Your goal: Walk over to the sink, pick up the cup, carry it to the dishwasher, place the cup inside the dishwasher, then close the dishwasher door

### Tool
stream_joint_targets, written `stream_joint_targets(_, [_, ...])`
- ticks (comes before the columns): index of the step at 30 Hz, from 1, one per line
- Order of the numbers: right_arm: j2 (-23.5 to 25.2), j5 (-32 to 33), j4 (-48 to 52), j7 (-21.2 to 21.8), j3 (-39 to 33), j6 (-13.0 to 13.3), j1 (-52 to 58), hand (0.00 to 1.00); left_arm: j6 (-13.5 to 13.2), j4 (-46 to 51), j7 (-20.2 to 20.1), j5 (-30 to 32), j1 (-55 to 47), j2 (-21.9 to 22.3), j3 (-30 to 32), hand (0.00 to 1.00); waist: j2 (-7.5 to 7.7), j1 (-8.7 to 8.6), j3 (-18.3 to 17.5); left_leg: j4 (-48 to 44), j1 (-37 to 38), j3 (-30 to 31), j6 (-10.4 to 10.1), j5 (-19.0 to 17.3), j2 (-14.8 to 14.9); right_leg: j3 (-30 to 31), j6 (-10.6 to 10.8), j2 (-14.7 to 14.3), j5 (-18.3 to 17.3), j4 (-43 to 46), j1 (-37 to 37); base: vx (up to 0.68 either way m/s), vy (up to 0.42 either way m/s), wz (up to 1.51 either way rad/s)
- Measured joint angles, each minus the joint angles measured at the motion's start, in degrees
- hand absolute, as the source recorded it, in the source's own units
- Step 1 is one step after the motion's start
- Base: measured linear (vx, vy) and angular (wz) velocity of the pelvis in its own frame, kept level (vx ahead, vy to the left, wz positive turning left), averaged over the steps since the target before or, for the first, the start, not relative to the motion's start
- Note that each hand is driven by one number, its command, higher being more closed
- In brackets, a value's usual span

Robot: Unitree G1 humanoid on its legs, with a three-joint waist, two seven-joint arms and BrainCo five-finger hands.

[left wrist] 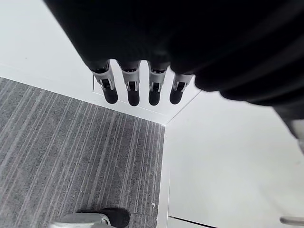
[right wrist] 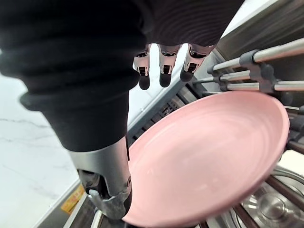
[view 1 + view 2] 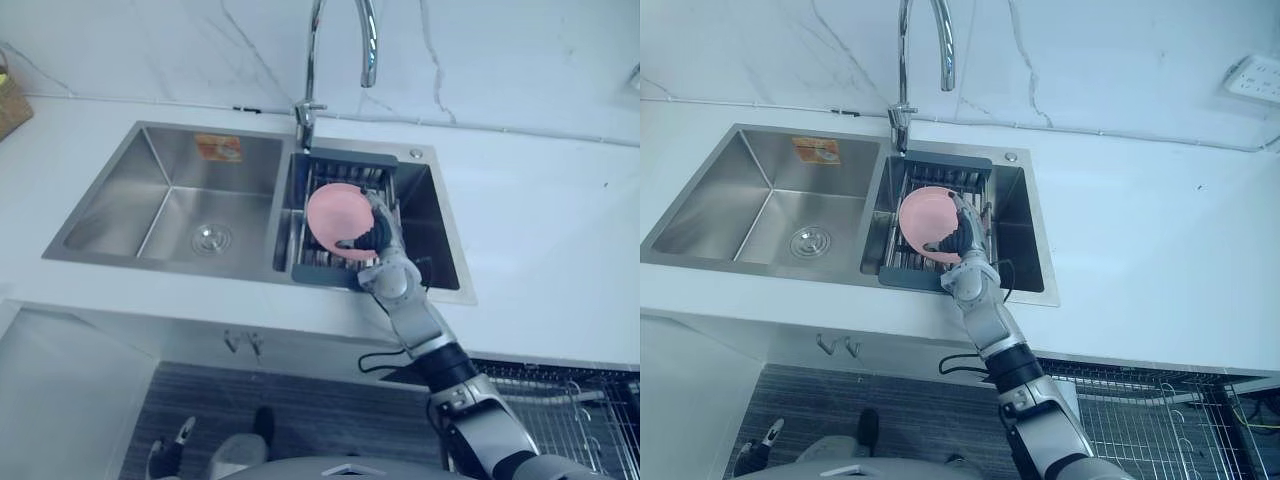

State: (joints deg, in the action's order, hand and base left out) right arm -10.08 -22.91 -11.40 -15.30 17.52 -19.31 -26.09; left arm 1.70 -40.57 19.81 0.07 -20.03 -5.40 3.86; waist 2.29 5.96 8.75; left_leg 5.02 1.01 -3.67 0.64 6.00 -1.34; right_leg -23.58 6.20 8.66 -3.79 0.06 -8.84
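**Pink plate, not a cup, under the hand at the sink**

Reaching in from the near side with the right hand, fingers loose and fairly straight behind the pink plate, thumb laid on its near rim; no closed grip yet. No cup to be seen here: just this shallow round dish, propped at a tilt in the dark-framed drying rack set across the right basin of the sink.

Looks light, rigid and smooth, so probably slippery at the rim and apt to chip or clatter if dropped on steel. Best taken at the free right edge, thumb on the face and fingers behind, then lifted straight clear of the rack's bars before any turn away.

Nothing in the left hand, hanging slack above the grey striped floor.

Farther out: a tall curved faucet at the far side between the basins, white tabletop all round, a veined marble wall behind. At near right, below the tabletop's edge, a wire basket, apparently the dishwasher's, drawn out and well apart from the plate.
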Motion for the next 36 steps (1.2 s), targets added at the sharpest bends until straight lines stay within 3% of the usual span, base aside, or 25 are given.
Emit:
stream_joint_targets(12, [1.48,-2.36,-6.14,4.33,4.62,-5.1,-6.87,0.0,-0.53,-0.57,1.06,0.05,0.2,0.08,-0.07,0.0,0.1,1.16,-0.1,-0.03,-1.24,0.32,-0.31,1.0,0.75,-0.26,-0.31,-0.65,0.37,0.46,0.96,-0.01,-0.007,0.02])
stream_joint_targets(18, [2.54,-7.53,-8.17,5.4,6.33,-7.72,-8.63,0.0,-0.5,-0.57,1.05,0.08,0.26,0.05,-0.08,0.0,0.23,1.86,-0.32,-0.02,-1.84,0.56,-0.76,1.36,1.68,-0.45,-0.88,-1.54,0.53,0.42,1.4,-0.04,-0.025,0.01])
stream_joint_targets(30, [5.01,-18.62,-18.3,11.53,7.22,-16.33,-13.65,0.0,0.9,-0.52,1.02,0.18,0.84,-0.21,-0.04,0.0,1.08,3.28,-1.27,-0.02,-2.82,1.26,-1.87,2.2,3.06,-0.79,-1.98,-3.15,1.31,-0.5,1.86,-0.02,-0.013,0.01])
stream_joint_targets(36, [5.7,-19.66,-21.73,11.44,8.35,-18.69,-15.53,0.0,1.66,-0.44,1.02,0.15,1.51,-0.32,-0.05,0.0,1.35,4.45,-1.44,-0.02,-3.32,1.8,-2.09,2.4,3.4,-1.13,-2.3,-3.7,1.71,-1.16,1.85,-0.02,-0.014,0.03])
